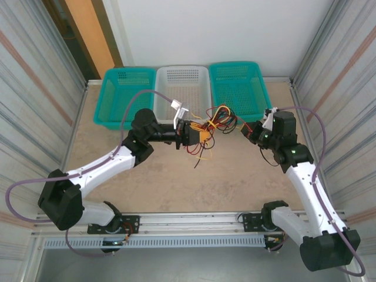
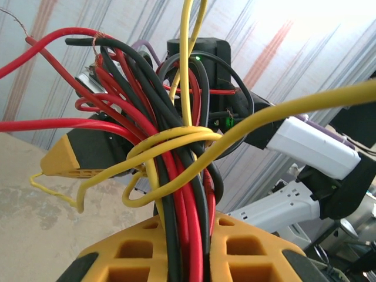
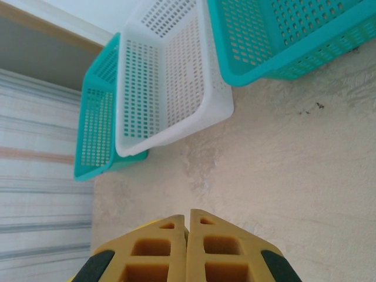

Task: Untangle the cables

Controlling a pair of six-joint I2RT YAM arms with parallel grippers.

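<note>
The cables [image 1: 214,120] form a tangled knot of red, black and yellow wires hanging above the table in front of the white basket. My left gripper [image 1: 197,136] is shut on the bundle. In the left wrist view, red and black strands [image 2: 176,147] run down between its yellow fingers [image 2: 247,252], and a yellow cable [image 2: 170,138] is wrapped around them. My right gripper [image 1: 245,130] sits just right of the knot, its jaws shut. In the right wrist view its fingertips [image 3: 188,220] press together over bare table.
Three baskets line the back edge: a teal one [image 1: 123,97] on the left, a white one [image 1: 182,94] in the middle, another teal one [image 1: 238,88] on the right. Corrugated walls close in both sides. Lavender arm hoses [image 1: 317,126] loop beside each arm.
</note>
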